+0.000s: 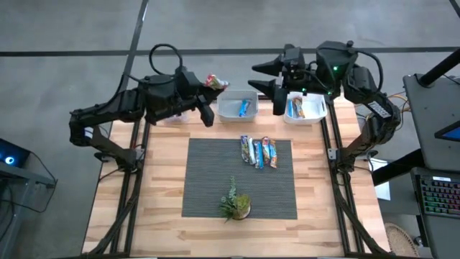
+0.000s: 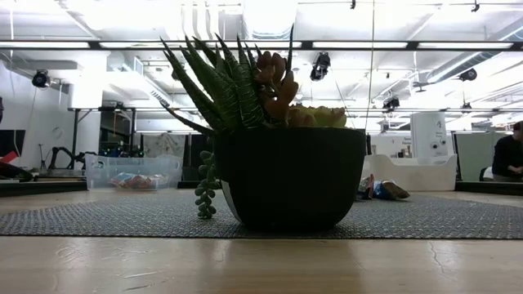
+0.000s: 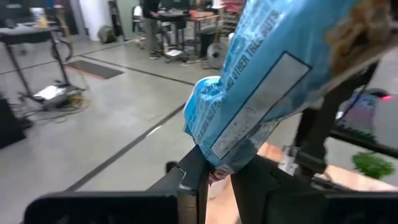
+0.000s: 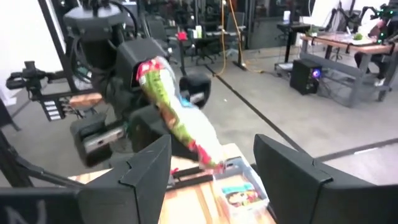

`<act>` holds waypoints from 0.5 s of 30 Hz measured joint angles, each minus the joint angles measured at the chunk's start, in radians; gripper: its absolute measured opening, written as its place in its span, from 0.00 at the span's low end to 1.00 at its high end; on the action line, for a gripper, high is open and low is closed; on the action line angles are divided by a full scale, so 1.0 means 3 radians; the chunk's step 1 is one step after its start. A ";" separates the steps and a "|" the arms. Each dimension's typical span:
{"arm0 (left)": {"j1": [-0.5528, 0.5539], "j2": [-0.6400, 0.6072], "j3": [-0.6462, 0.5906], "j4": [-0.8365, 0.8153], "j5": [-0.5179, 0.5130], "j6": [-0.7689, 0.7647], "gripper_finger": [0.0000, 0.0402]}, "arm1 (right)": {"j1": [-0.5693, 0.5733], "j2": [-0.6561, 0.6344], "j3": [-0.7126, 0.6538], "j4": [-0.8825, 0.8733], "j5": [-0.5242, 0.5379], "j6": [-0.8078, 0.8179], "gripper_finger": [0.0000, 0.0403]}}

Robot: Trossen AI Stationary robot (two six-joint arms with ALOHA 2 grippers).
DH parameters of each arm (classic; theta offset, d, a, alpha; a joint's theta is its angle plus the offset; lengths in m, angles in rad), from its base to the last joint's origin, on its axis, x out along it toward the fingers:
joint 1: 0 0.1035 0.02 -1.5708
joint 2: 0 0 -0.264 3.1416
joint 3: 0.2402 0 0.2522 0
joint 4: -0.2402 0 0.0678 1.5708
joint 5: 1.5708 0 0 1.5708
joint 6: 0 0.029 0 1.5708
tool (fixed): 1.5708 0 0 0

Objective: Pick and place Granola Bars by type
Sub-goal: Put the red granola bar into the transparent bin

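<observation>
A granola bar [image 1: 216, 81] with a blue, red and white wrapper is up in the air above the table's far edge, with my left gripper [image 1: 208, 86] shut on it. Facing it from the right, my right gripper [image 1: 260, 77] stands open and empty, a short way from the bar [image 4: 177, 115]. Several more granola bars [image 1: 259, 152] lie side by side on the grey mat [image 1: 208, 180]. A blue bar [image 1: 244, 107] lies in the middle white bin [image 1: 230, 110], and other bars [image 1: 297, 108] lie in the right bin [image 1: 316, 109]. My left gripper pinches one end of the bar [image 3: 219, 163] between its two fingers [image 3: 194, 180]. The fingers come about level from the table's left side. The bar sticks out past the fingertips, tilted, its blue printed face [image 3: 261, 93] toward the wrist camera, lifted clear of table and bins.
A small potted plant [image 1: 236, 205] stands at the mat's near edge and fills the middle of the low view [image 2: 290, 175]. A clear bin [image 2: 135, 171] and a white bin [image 2: 417, 171] stand along the far edge. Bare wood lies left and right of the mat.
</observation>
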 joint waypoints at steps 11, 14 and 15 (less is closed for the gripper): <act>0.0375 -0.0233 0.0000 -0.0734 -0.0203 -0.0190 0.11 | 0.0000 0.0014 0.0000 -0.0190 -0.0003 0.0027 0.54; 0.0519 -0.0292 0.0000 -0.1035 -0.0228 -0.0325 0.11 | 0.0000 0.0015 0.0000 -0.0265 -0.0003 0.0029 0.54; 0.0569 -0.0315 0.0000 -0.1147 -0.0227 -0.0377 0.11 | 0.0000 0.0015 0.0000 -0.0272 -0.0003 0.0042 0.54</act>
